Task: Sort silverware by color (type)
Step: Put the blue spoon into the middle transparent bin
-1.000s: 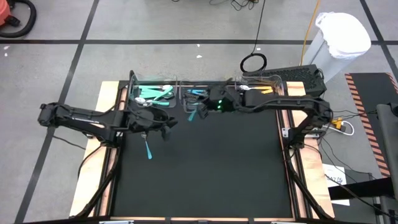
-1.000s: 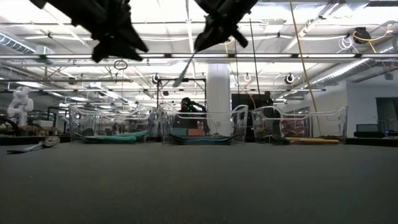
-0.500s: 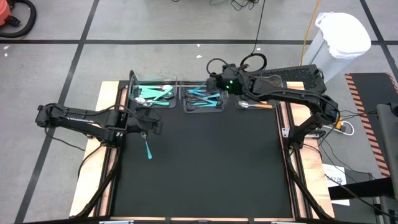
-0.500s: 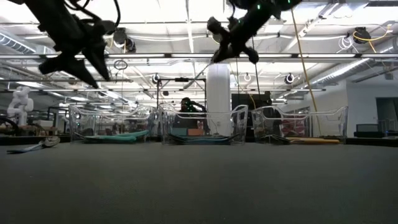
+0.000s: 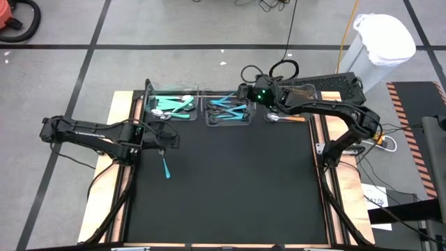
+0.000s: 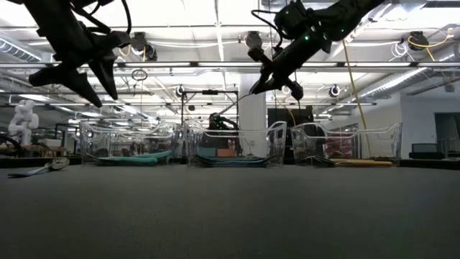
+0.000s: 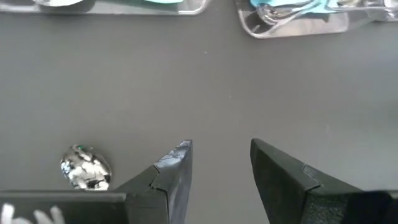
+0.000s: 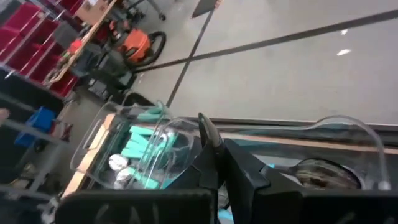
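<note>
The silverware lies mostly in three clear trays along the far edge: teal-green pieces in the left tray (image 5: 171,106), light blue in the middle tray (image 5: 228,110), orange in the right tray (image 5: 287,117). One teal-handled spoon (image 5: 165,166) lies flat on the black mat, with its metal head (image 7: 85,169) beside my left gripper. My left gripper (image 5: 169,141) (image 7: 221,163) hangs open above the mat, pointing steeply down. My right gripper (image 5: 243,89) (image 6: 257,88) is shut above the middle tray's far side, and a thin utensil (image 6: 241,99) sticks out of it. My right gripper pinches a thin utensil between its two shut fingers (image 8: 214,163). A narrow dark end (image 8: 204,124) pokes out past the fingertips. The utensil slants down from the fingers, clear of the trays. Which part it grips is hidden by the fingers.
The black mat (image 5: 230,195) stretches bare toward the near edge. A black cable loop (image 5: 283,70) and a dark box (image 5: 334,85) lie beyond the far right corner. Wooden rails run along both sides of the mat.
My right gripper has swung from the near side of the middle tray toward the far edge, over that tray, rolling as it went and carrying the utensil along. My left gripper has drawn back a little toward the left edge and tipped its fingers downward.
</note>
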You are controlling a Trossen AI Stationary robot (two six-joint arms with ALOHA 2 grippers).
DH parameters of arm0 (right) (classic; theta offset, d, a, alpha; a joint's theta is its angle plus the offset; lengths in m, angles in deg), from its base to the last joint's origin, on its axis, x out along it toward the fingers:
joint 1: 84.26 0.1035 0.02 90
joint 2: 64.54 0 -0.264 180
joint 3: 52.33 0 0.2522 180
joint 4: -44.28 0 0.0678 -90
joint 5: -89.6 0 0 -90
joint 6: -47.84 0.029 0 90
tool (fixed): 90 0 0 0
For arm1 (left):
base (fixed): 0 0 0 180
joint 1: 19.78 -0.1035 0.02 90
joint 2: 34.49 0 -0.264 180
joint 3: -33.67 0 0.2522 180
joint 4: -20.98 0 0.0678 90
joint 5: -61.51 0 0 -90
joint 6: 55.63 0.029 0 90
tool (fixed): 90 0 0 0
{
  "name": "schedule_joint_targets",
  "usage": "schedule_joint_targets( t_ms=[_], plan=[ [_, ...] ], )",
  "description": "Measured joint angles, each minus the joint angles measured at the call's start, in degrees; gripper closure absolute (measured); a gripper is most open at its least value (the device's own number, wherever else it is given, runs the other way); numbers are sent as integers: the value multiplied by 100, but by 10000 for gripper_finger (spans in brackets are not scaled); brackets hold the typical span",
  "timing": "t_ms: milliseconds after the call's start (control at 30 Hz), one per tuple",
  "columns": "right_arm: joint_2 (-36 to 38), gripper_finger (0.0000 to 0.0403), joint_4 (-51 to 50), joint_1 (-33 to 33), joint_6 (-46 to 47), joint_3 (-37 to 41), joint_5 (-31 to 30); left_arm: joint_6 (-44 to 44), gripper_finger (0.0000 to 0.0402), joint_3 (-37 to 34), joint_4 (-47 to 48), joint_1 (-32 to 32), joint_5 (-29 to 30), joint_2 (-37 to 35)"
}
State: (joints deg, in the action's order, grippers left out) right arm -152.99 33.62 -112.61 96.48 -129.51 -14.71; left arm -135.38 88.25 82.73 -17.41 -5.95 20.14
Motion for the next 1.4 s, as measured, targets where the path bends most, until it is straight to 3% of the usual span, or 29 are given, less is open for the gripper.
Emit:
schedule_joint_targets(
  t_ms=[167,467,633,867,1067,1233,1400],
  plan=[
    [-168,369,8,-121,-255,7,797,-397,238,0,297,0,23,103],
    [-383,219,265,-134,21,4,843,-579,238,0,310,-4,-231,563],
    [-386,164,515,-154,0,4,865,-700,225,0,313,2,-457,847],
    [-386,150,897,-161,-165,2,1019,-744,179,-56,347,2,-743,1166],
    [-386,150,871,-172,-201,2,1182,-1354,165,-408,306,69,-1601,1460],
    [-386,150,869,-172,-284,2,1186,-1445,182,-686,181,154,-1653,1665],
    [-386,150,867,-172,-286,2,1190,-1597,237,-1031,-207,151,-1621,1690]
  ],
)
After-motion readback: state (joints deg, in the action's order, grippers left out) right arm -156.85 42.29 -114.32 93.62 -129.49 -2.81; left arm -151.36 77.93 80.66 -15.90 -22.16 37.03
